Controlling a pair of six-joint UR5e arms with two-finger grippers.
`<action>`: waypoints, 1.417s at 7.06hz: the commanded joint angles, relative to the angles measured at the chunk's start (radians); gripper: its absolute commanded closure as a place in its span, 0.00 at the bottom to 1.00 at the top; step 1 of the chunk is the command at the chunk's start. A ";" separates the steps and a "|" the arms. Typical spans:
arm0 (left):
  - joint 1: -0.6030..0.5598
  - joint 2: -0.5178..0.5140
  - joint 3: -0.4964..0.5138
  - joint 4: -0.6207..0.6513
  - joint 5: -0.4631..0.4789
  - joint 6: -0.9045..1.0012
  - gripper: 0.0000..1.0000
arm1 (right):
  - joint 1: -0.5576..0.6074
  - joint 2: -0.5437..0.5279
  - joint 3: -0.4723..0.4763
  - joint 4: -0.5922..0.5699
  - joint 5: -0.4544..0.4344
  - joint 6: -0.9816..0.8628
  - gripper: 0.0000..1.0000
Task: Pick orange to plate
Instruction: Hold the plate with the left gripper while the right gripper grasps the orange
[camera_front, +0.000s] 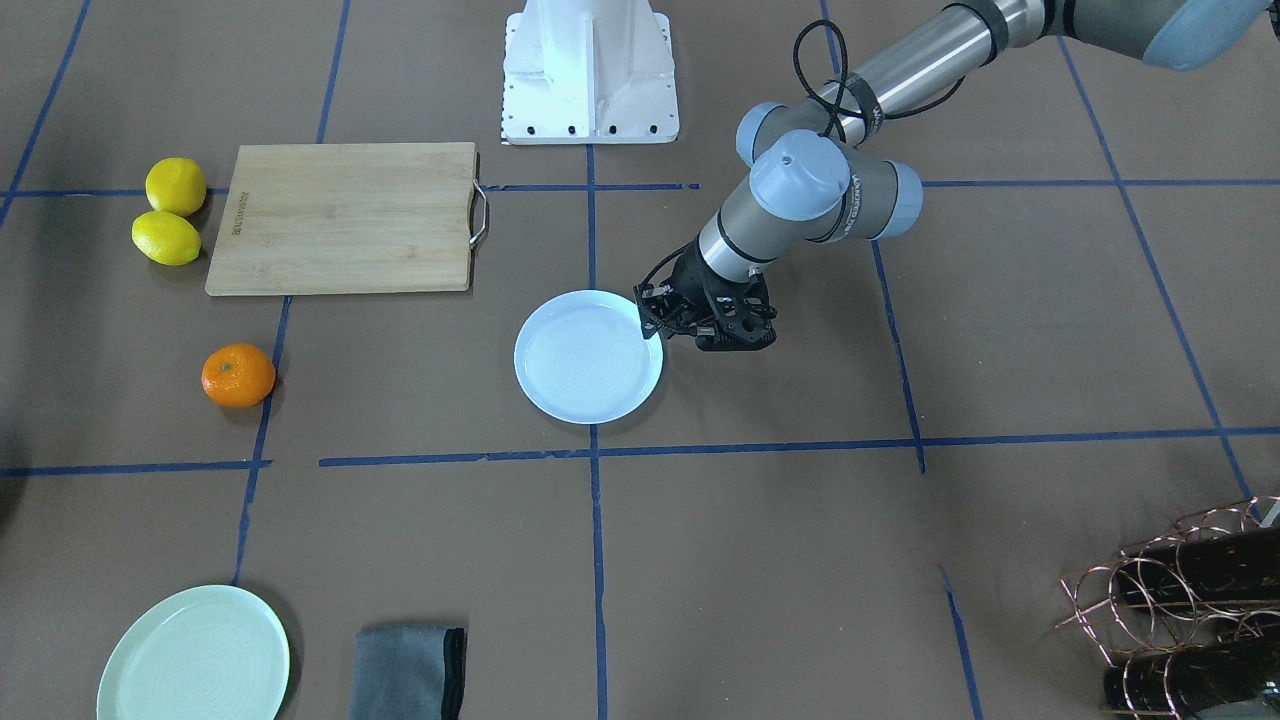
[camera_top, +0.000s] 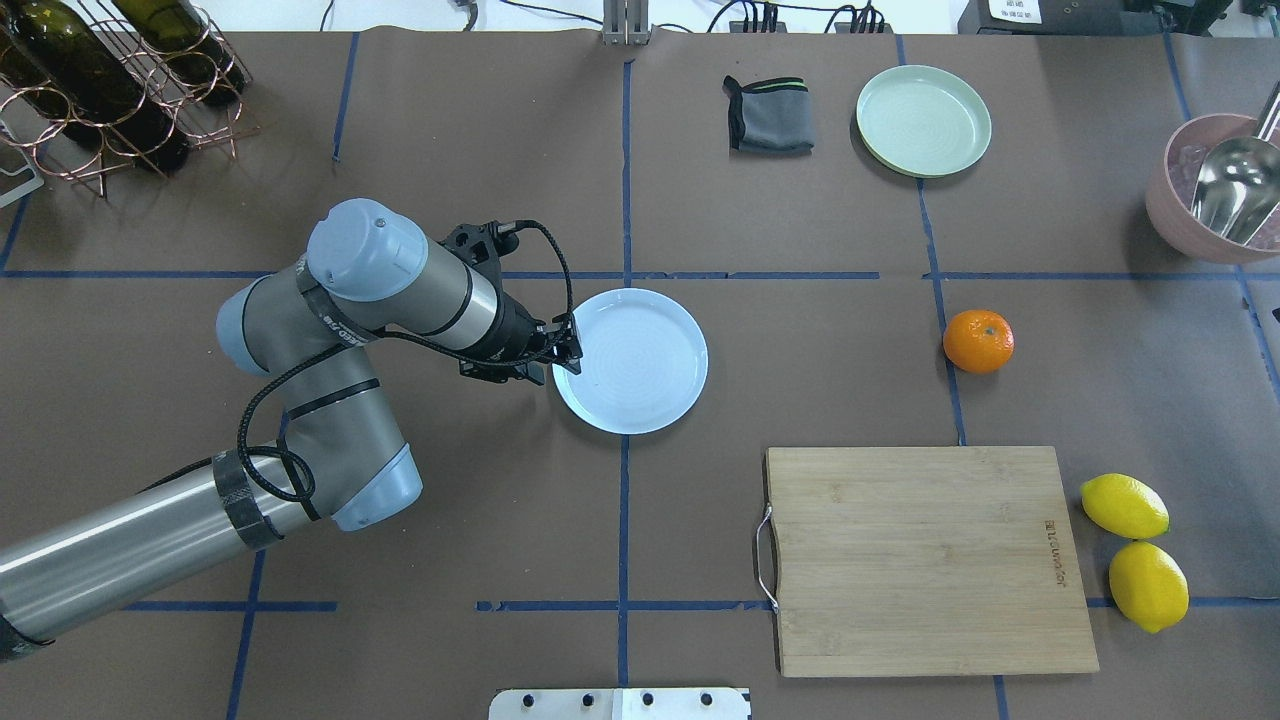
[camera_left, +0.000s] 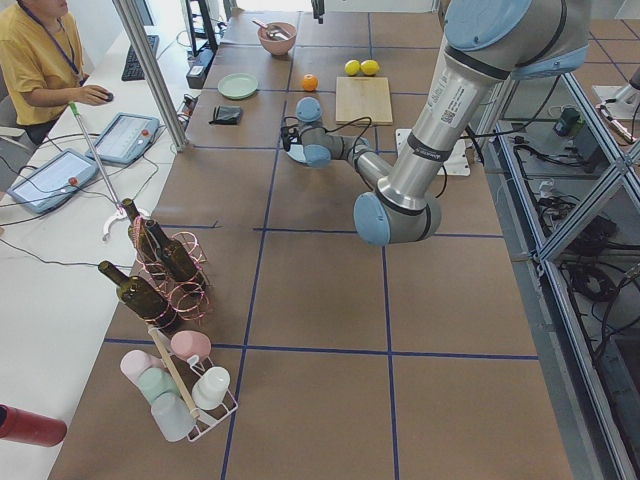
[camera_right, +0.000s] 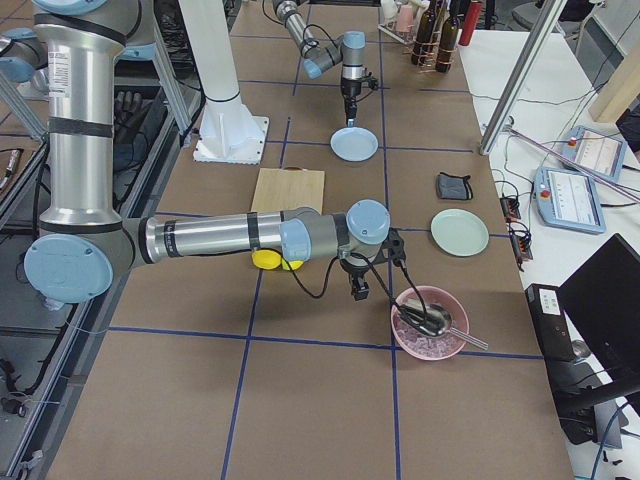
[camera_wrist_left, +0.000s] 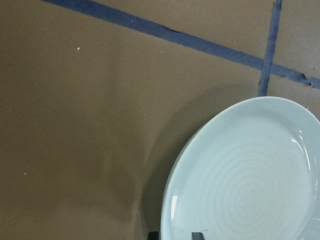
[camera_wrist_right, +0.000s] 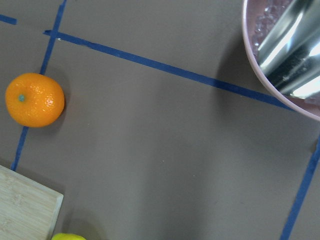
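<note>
The orange (camera_top: 978, 341) sits alone on the brown table, to the right of the middle; the front-facing view shows the orange (camera_front: 238, 375) at its left. The white plate (camera_top: 635, 365) lies flat and empty at the table's centre. My left gripper (camera_top: 570, 352) is at the plate's left rim, and in the left wrist view its fingertips (camera_wrist_left: 197, 235) straddle that rim, partly open and opening. My right gripper (camera_right: 358, 290) hovers between the orange and the pink bowl; I cannot tell if it is open or shut. Its wrist view looks down on the orange (camera_wrist_right: 35, 100).
A wooden cutting board (camera_top: 930, 560) lies near the robot's right side with two lemons (camera_top: 1124, 506) beside it. A pale green plate (camera_top: 923, 120) and a grey cloth (camera_top: 768, 115) lie at the far edge. A pink bowl (camera_top: 1180, 215) holds a metal scoop; a bottle rack (camera_top: 100, 80) stands far left.
</note>
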 joint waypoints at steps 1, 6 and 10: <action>-0.009 0.005 -0.026 -0.030 0.000 -0.006 0.32 | -0.071 0.061 0.004 0.124 0.004 0.232 0.00; -0.009 0.056 -0.089 -0.028 -0.005 -0.009 0.31 | -0.491 0.152 -0.017 0.460 -0.427 0.888 0.00; -0.009 0.054 -0.089 -0.028 -0.005 -0.011 0.30 | -0.513 0.164 -0.092 0.470 -0.440 0.891 0.00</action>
